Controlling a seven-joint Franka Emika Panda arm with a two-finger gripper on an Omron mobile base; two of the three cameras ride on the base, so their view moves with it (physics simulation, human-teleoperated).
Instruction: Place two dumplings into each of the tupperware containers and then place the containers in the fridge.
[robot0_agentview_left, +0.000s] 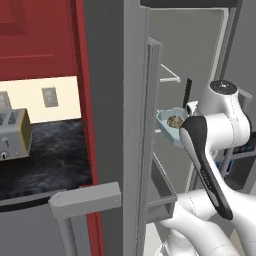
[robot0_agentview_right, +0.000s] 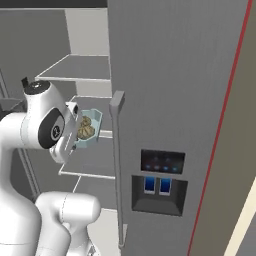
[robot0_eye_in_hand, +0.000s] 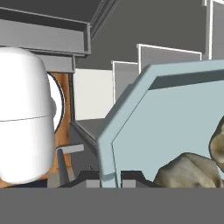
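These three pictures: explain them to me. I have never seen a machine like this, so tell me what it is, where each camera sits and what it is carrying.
The machine is a white robot arm on a driving base in a simulated kitchen. Two cameras ride on the base behind the arm, one to its left and one to its right; the third sits on the hand and looks along the gripper. The gripper is shut on the rim of a pale blue tupperware container, held up inside the open fridge by its solid shelves. Tan dumplings lie in the container. In the left base view a toaster stands on the dark counter beside the fridge.
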